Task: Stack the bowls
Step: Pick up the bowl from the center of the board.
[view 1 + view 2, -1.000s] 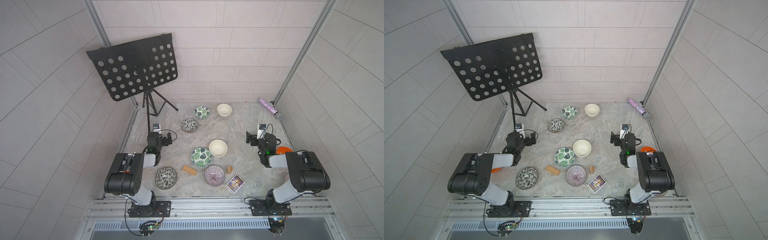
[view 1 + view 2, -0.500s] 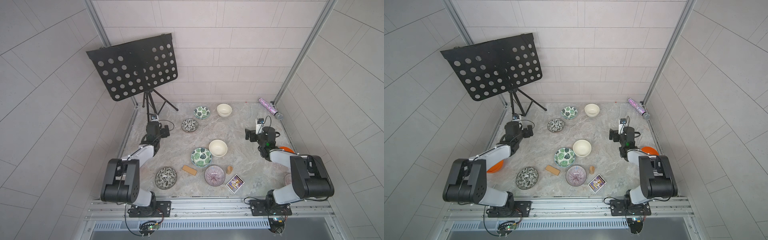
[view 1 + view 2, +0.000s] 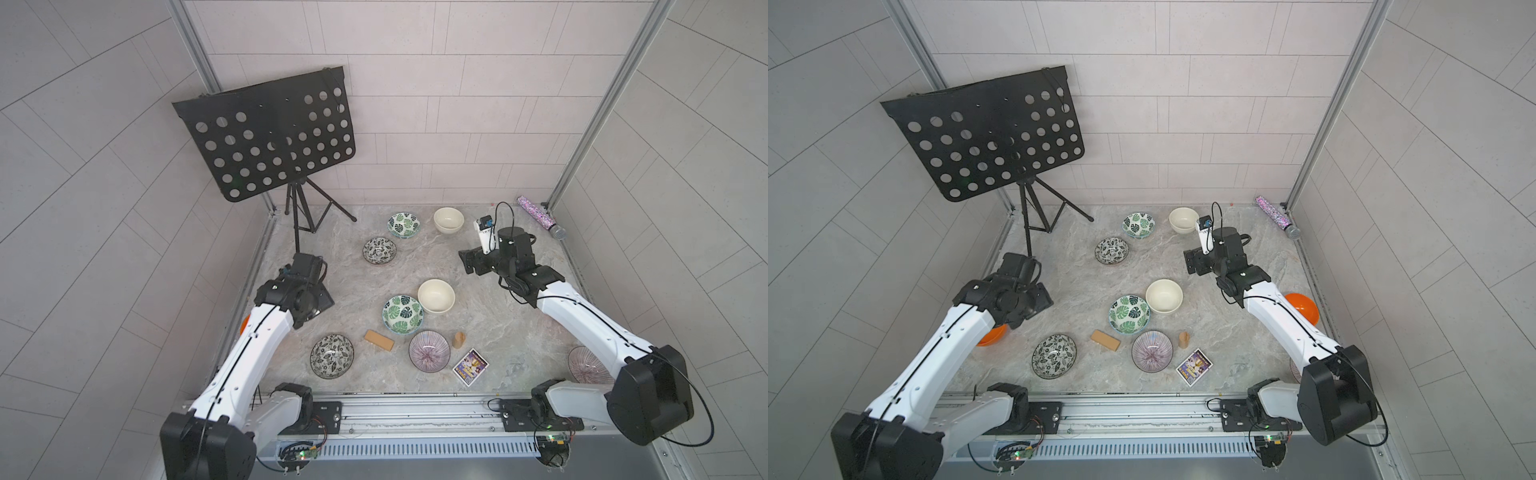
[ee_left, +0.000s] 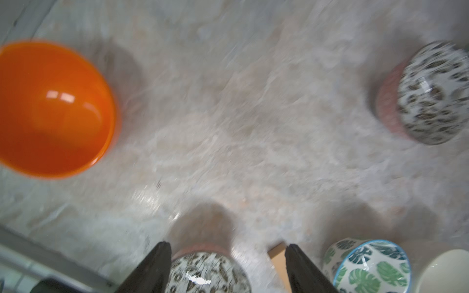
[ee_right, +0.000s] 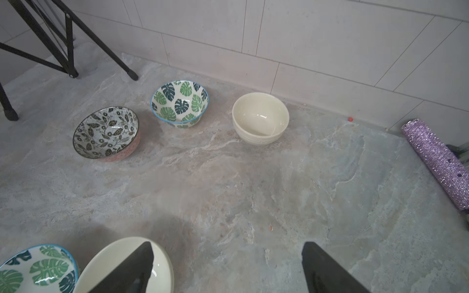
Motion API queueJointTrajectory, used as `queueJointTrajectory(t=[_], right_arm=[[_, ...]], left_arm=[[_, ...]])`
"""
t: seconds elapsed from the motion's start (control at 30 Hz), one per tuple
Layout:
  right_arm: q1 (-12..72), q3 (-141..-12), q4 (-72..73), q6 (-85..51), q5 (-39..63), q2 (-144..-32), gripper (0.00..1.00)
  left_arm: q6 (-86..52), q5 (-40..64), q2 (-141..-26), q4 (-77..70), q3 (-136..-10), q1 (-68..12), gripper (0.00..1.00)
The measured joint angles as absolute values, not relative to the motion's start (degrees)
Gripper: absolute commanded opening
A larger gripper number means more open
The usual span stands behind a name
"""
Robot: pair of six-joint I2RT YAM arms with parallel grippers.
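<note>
A: Where are the left fingers?
B: The left fingers point(image 4: 152, 269) hang above the table point(image 4: 228, 126), spread apart and released, gripping nothing. A black-leaf bowl point(image 4: 203, 271) shows lower down between them. An orange bowl point(image 4: 50, 109) lies off to one side, well apart.
A: And the right?
B: The right fingers point(image 5: 132, 271) are parted too, and empty. A cream bowl point(image 5: 111, 256) sits just beside one finger, lower down, with a green-leaf bowl point(image 5: 38, 271) next to it. Well ahead of these fingers, near the wall point(image 5: 279, 38), a far black-leaf bowl point(image 5: 106, 134), far green-leaf bowl point(image 5: 180, 102) and far cream bowl point(image 5: 260, 118) stand in a row.
A: Any stacked?
B: Each bowl stands alone on the table. A purple bowl point(image 3: 429, 350) sits well apart from both sets of fingers.
</note>
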State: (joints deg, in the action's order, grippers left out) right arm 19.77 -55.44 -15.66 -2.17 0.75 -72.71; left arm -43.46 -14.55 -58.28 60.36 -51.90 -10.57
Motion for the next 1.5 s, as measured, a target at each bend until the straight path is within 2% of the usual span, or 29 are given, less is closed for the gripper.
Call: queueJointTrajectory(t=[0.17,0.6,0.83,0.9,1.0,1.07,1.17,1.37,1.5], right_arm=[[20.7,-55.4,-20.2,-3.5,0.6,-71.8,0.93],[22.3,-55.4,-21.5,-5.5,0.0,-72.8,0.90],[22.5,-55.4,-21.0,-6.0,0.0,-74.3,0.88],[22.5,-55.4,-21.0,-6.0,0.0,-74.6,0.88],[22.5,-55.4,-20.9,-6.0,0.0,-74.9,0.88],[22.5,-55.4,-20.6,-6.0,0.0,-75.2,0.88],[22.6,-55.4,-20.2,-6.0,-0.1,-75.6,0.88],[22.8,-55.8,-20.2,-6.0,-0.4,-76.2,0.88],[22.8,-57.1,-20.2,-6.0,-0.8,-76.4,0.88]], left_arm=[[-51.5,-14.3,-51.8,67.1,-46.9,-11.9,0.71],[-62.4,-10.7,-51.8,68.1,-36.4,-17.5,0.63],[-65.0,-10.7,-54.8,63.5,-32.6,-18.8,0.42],[-65.4,-10.9,-55.3,62.3,-32.0,-18.8,0.33],[-65.6,-11.2,-55.3,61.1,-31.8,-18.8,0.14],[-66.0,-11.2,-54.7,60.4,-32.0,-19.0,0.06],[-65.9,-12.3,-53.1,58.5,-34.1,-19.0,0.00],[-63.9,-14.2,-56.0,57.9,-36.6,-19.0,0.00],[-60.3,-16.2,-62.4,56.8,-49.1,-19.0,0.00]])
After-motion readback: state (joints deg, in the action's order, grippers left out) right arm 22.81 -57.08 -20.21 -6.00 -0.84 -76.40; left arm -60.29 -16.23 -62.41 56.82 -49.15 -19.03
